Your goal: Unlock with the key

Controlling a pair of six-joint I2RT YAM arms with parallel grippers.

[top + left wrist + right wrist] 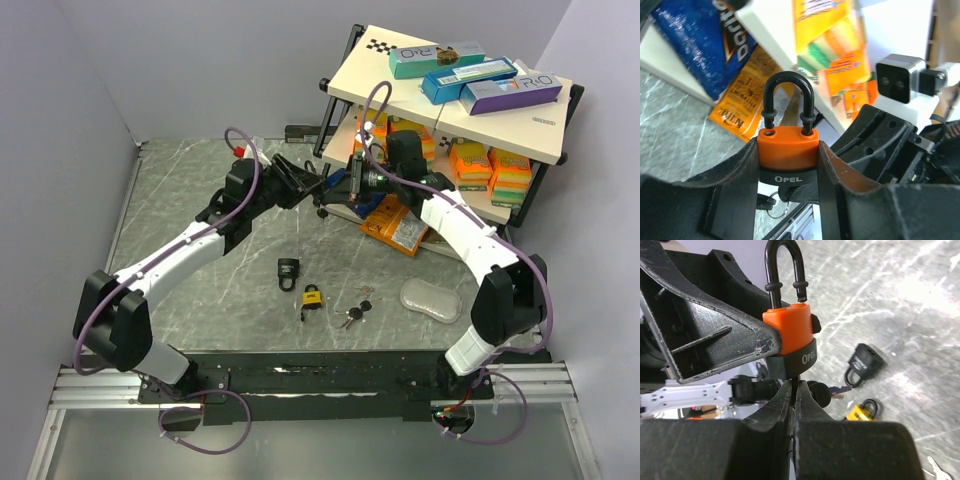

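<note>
My left gripper [788, 150] is shut on an orange padlock [787, 150] marked OPEL and holds it in the air, its black shackle [788, 95] pointing away. One shackle leg sits in the body; the other ends just above its hole. The padlock also shows in the right wrist view [790, 330]. My right gripper [794, 382] is shut on a key [798, 376] that goes into the padlock's underside. A spare black-headed key [817, 392] hangs from its ring beside it. In the top view the two grippers, left [312, 186] and right [348, 184], meet above the table's far middle.
A black padlock [288, 272], a yellow padlock [312, 298] and a bunch of keys [355, 312] lie on the table [180, 200]. A clear plastic lid [430, 300] lies to the right. A shelf cart [450, 100] with boxes and snack bags [398, 232] stands behind the grippers.
</note>
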